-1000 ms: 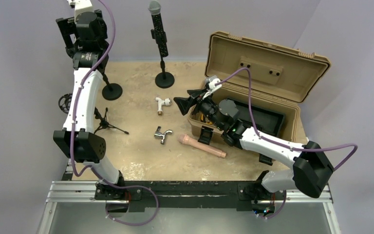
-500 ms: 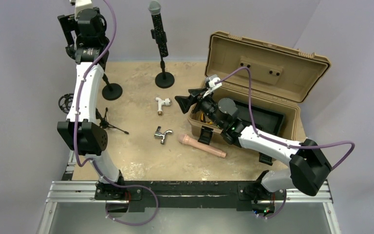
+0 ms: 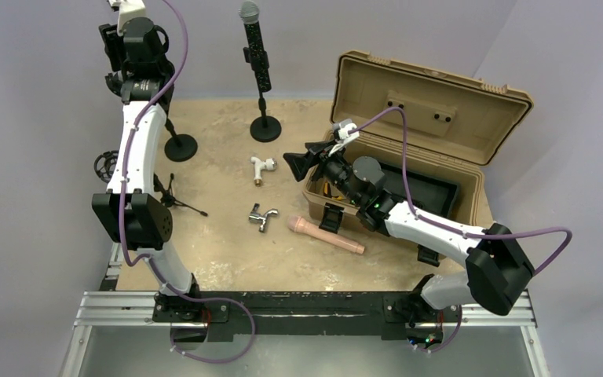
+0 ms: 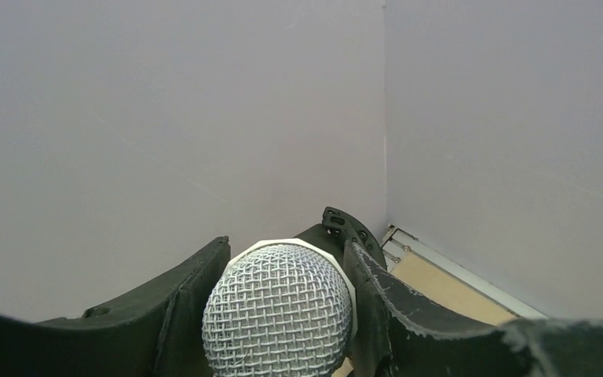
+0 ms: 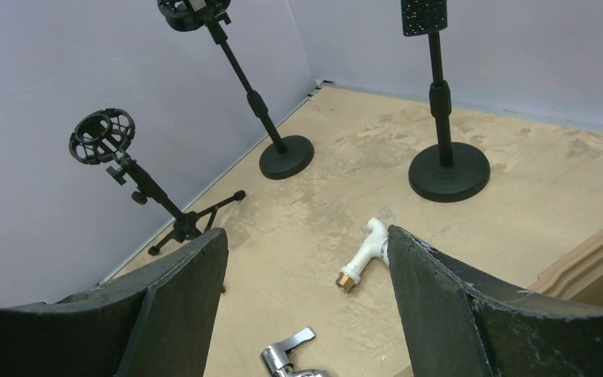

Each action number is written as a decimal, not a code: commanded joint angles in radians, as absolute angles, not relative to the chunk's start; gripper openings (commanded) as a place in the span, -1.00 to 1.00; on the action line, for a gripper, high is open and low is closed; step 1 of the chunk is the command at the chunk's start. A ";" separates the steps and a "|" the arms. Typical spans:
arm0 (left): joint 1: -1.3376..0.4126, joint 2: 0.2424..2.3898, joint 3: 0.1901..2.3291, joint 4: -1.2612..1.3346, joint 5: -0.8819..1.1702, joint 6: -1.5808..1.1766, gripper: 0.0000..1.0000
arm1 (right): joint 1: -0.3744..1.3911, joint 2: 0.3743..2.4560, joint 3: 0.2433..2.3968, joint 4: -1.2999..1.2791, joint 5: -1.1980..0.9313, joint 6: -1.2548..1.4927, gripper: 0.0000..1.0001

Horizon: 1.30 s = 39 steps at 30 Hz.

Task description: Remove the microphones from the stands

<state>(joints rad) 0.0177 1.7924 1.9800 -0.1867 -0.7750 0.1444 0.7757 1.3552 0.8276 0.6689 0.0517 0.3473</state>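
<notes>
Microphone (image 4: 279, 322) in the grip: its silver mesh head sits wedged between the two dark fingers of the left gripper (image 4: 286, 263), which press against it from either side, high in the far left corner of the room against the grey walls. The left arm reaches up above the tall round-based stand (image 5: 251, 98). From where one stands, it cannot be told whether the body of the microphone has come clear of the holder at the top of that stand, since the wrist view shows only the head and the overhead view hides the joint behind the arm. The grasp looks made; the lift clear and the setting down appear to remain. The right gripper (image 5: 306, 243) hangs over the table beside the open tan case (image 3: 432, 102), fingers spread wide and holding nothing. A second microphone (image 3: 254, 43) stands untouched on the centre stand (image 3: 264, 126).
</notes>
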 commanded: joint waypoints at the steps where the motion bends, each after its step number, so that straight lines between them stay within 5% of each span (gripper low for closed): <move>1: 0.022 1.764 1.976 -0.100 -0.780 0.195 -0.16 | 0.767 1.357 0.828 0.720 0.031 0.356 0.46; 7: 0.022 1.749 2.003 -0.105 -0.759 0.220 -0.55 | 0.765 1.356 0.827 0.720 0.024 0.357 0.46; 17: 0.007 1.748 2.108 -0.118 -0.750 0.271 -0.87 | 0.764 1.345 0.822 0.721 0.018 0.362 0.46; 30: -0.139 1.708 2.252 -0.137 -0.769 0.377 -1.00 | 0.764 1.336 0.817 0.723 0.018 0.362 0.46; 34: -0.182 1.584 2.224 -0.419 -0.620 0.117 -1.00 | 0.764 1.334 0.814 0.725 0.024 0.362 0.46; 39: -0.177 1.335 1.925 -0.575 -0.263 -0.216 -1.00 | 0.764 1.331 0.812 0.728 0.021 0.364 0.46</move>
